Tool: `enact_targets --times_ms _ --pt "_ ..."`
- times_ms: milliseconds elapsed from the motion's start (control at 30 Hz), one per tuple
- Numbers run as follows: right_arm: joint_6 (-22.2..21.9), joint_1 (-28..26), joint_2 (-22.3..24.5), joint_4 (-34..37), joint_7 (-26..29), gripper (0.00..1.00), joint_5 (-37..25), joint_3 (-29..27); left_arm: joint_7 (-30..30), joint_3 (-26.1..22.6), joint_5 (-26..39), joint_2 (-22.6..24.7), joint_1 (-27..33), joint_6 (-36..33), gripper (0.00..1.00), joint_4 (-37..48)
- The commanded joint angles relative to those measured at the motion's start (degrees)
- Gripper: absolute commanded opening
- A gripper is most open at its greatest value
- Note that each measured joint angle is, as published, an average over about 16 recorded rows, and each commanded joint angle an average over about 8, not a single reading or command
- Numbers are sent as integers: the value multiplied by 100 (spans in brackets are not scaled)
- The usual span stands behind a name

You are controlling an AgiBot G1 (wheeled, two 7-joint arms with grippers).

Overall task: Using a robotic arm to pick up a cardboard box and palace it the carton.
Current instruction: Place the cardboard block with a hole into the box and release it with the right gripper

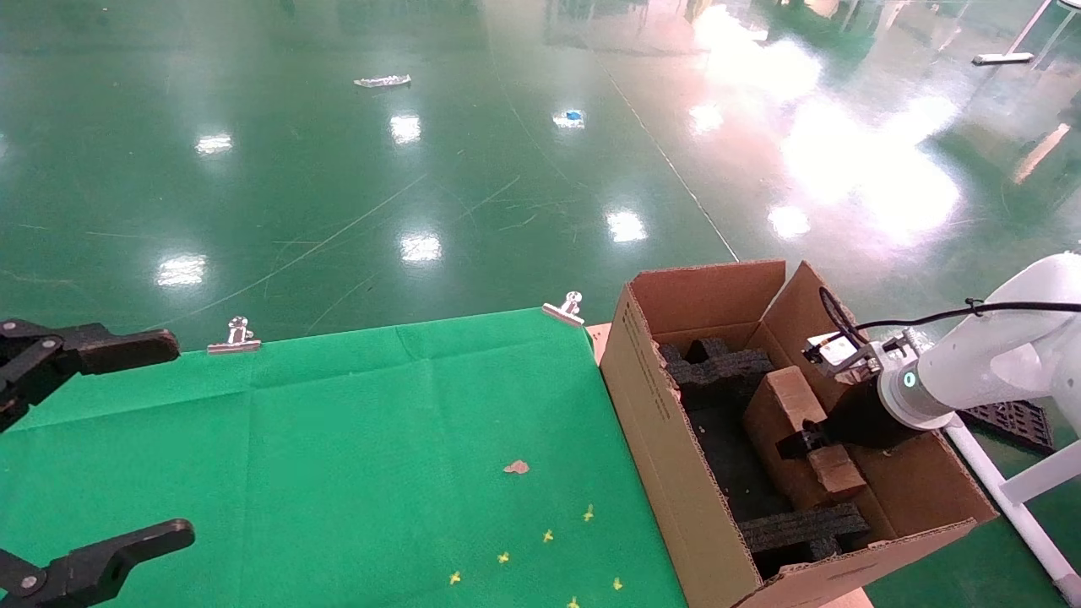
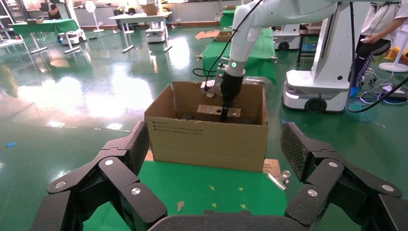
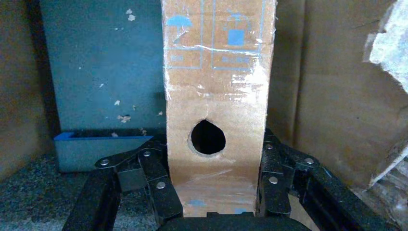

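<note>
Left hand (image 1: 93, 439): the all-black idle hand hangs at the left edge of the green-clothed counter (image 1: 338, 456), its two linkage fingers spread wide and holding nothing; it looks parked clear of the work.
Counter: metal binder clips (image 1: 236, 334) pin the cloth along the far edge, presumably to keep it flat; a brown scrap (image 1: 516, 466) and small yellow marks (image 1: 549, 535) lie on it.
Carton (image 1: 667, 439): the large brown corrugated carton with upright flaps stands just beside the counter's right edge, with black foam inserts (image 1: 718, 367) at both ends, apparently to cradle the contents.
Cardboard box (image 1: 802, 439): the small, narrow, taped brown box sits inside the carton, between the foam inserts; whether it rests on the bottom cannot be told.
Right hand (image 3: 216, 192): the black hand of the white-jointed robotic arm (image 1: 971, 371) reaches down into the carton and is clamped on the cardboard box, one finger on each broad side, the round hole in the narrow face turned toward the wrist.
Stage: placement appears nearly complete; release remains.
</note>
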State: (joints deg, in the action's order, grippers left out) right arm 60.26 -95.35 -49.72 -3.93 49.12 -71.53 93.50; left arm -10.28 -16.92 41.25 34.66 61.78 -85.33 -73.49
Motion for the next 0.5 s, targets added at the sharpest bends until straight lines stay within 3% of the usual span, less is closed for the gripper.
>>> enact_targets --times_ms 33,500 --pt "21 -20 -25 46 -23 100 -17 11 0 -1 0 0 0 0 100 0" --pt "130 -154 -128 213 -77 100 -89 59 3 -5 -4 -2 1 2 100 0"
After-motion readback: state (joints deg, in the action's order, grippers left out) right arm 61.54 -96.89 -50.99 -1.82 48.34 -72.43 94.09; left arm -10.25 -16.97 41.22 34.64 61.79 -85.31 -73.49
